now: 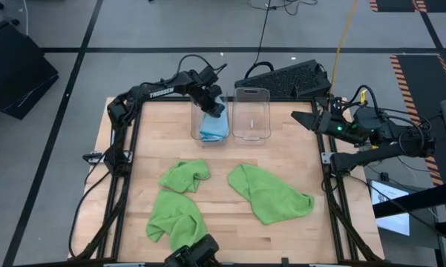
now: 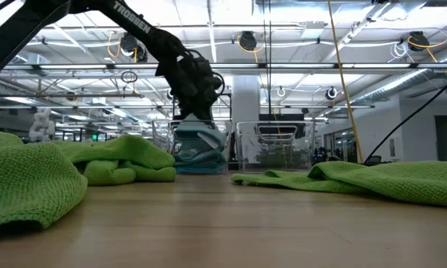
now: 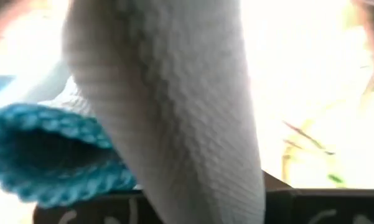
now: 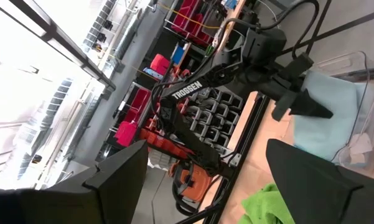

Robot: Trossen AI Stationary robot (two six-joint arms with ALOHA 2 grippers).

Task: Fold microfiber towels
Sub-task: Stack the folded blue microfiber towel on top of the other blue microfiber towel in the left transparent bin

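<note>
Blue folded towel (image 1: 214, 127) sits in our left clear bin (image 1: 197, 122), left gripper (image 1: 214, 106) pinched shut on it, right gripper (image 1: 303, 119) parked wide open at the table edge

The word "TROSSEN" stands in white capitals on the left arm (image 1: 162, 92), on the link reaching toward the bins. It reads clearly in the low and right wrist views; from above it is small, likely the same word.
</note>
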